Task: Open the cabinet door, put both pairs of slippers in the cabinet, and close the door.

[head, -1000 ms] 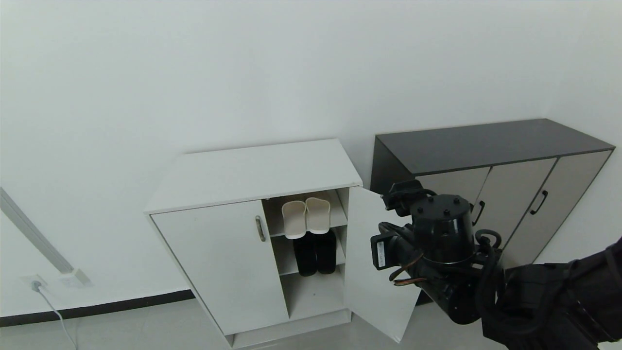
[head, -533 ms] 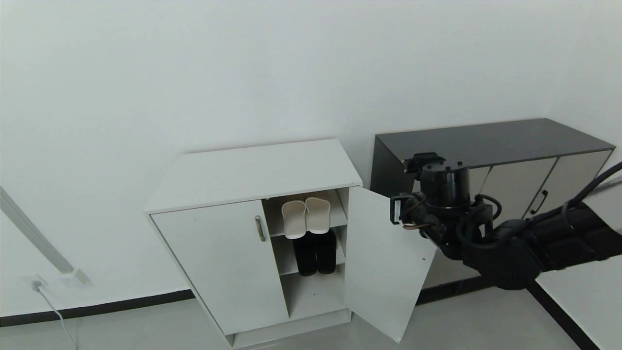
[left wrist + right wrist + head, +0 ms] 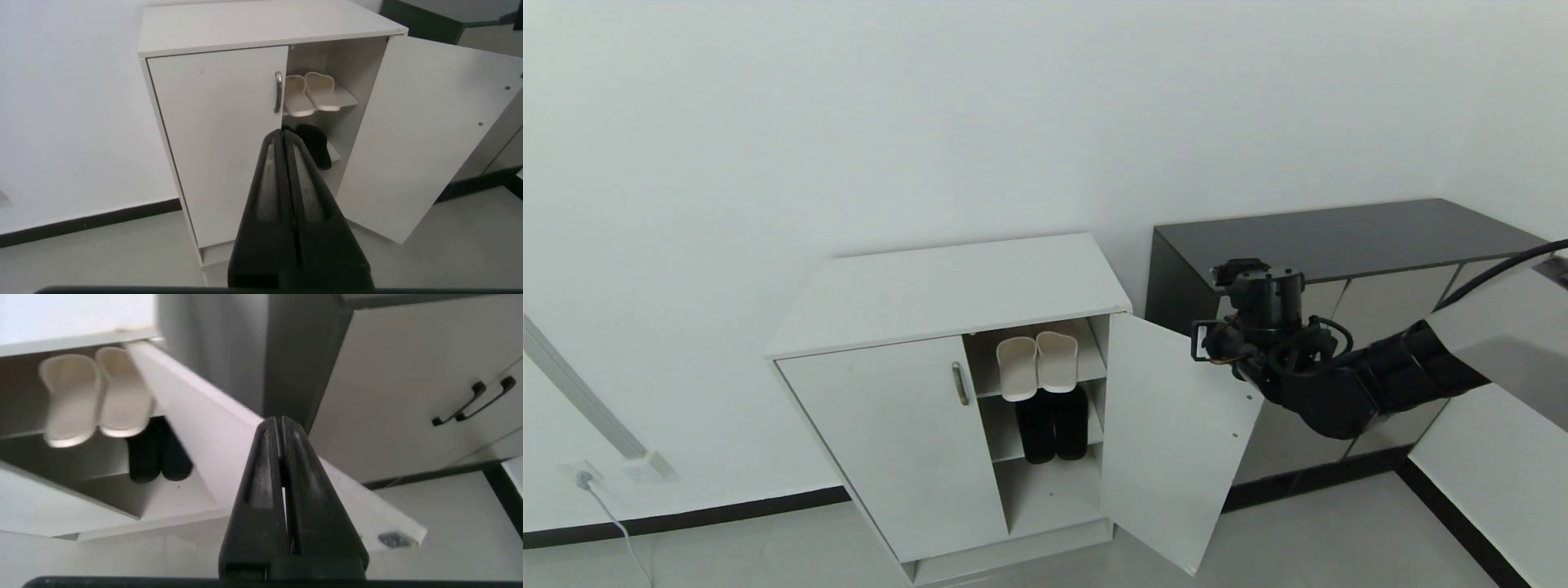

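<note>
The white cabinet point(image 3: 947, 286) has its left door point(image 3: 898, 441) closed and its right door point(image 3: 1168, 441) swung open. A white pair of slippers point(image 3: 1037, 366) lies on the top shelf, and a black pair point(image 3: 1052, 425) lies on the shelf below. My right gripper point(image 3: 1235, 269) hangs beside the open door's outer face, near its top edge. In the right wrist view this gripper point(image 3: 278, 423) is shut and empty above the door point(image 3: 245, 449). My left gripper point(image 3: 283, 135) is shut and empty in front of the closed door, below its handle point(image 3: 277, 91).
A dark-topped grey sideboard point(image 3: 1339, 237) stands right of the cabinet, just behind my right arm. A white surface point(image 3: 1494, 465) lies at the lower right. A wall socket with a cable point(image 3: 580, 476) sits low on the left wall. Bare floor lies before the cabinet.
My right arm has drawn away from the camera, up and to the right, uncovering the open door's outer edge. Both pairs of slippers stay in place.
</note>
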Controlling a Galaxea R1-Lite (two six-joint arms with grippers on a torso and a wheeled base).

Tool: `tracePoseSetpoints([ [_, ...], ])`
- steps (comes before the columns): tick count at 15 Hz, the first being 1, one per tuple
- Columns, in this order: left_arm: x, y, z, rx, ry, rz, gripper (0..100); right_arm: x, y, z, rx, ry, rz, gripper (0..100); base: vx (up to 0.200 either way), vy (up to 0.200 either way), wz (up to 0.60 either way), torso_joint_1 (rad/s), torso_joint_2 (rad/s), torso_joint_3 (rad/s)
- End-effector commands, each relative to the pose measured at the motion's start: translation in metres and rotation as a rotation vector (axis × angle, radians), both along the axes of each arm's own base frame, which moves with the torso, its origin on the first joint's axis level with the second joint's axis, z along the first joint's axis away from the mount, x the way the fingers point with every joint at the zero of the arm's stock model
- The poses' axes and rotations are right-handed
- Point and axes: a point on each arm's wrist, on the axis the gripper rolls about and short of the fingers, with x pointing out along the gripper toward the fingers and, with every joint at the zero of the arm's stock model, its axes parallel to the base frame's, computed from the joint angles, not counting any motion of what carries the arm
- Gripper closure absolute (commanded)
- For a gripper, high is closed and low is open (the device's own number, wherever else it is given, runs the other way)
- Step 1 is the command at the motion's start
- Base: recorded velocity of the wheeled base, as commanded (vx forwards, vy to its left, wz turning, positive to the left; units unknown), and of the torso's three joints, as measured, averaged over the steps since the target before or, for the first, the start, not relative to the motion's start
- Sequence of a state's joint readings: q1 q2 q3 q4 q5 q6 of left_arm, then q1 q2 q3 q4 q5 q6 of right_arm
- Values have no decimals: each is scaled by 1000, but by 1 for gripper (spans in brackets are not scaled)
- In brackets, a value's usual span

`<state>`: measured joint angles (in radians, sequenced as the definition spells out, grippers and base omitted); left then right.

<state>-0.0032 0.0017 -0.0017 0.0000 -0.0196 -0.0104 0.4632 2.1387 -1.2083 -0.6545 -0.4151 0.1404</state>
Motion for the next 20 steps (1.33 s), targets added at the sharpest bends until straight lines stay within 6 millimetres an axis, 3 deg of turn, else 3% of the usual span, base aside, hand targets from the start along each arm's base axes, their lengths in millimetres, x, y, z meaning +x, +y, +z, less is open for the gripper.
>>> tracePoseSetpoints([
  [1,0,0,0,0,2,0,100,19,-7,-23,-9,34,-20,100,0,0,0,0,0,0],
  [5,0,0,0,0,0,0,100,46,-21,-34,9,25,-71,100,0,0,0,0,0,0],
  [11,0,0,0,0,0,0,100,42,-22,-36,6,90,-66,100,0,0,0,0,0,0],
  [13,0,0,0,0,0,0,100,35,-18,-30,1,103,-52,100,0,0,0,0,0,0],
  [19,0,0,0,0,0,0,100,-22,31,-16,-4,125,104,100,0,0,0,0,0,0],
  [20,0,0,0,0,0,0,100,-37,47,-16,2,132,150,100,0,0,0,0,0,0],
])
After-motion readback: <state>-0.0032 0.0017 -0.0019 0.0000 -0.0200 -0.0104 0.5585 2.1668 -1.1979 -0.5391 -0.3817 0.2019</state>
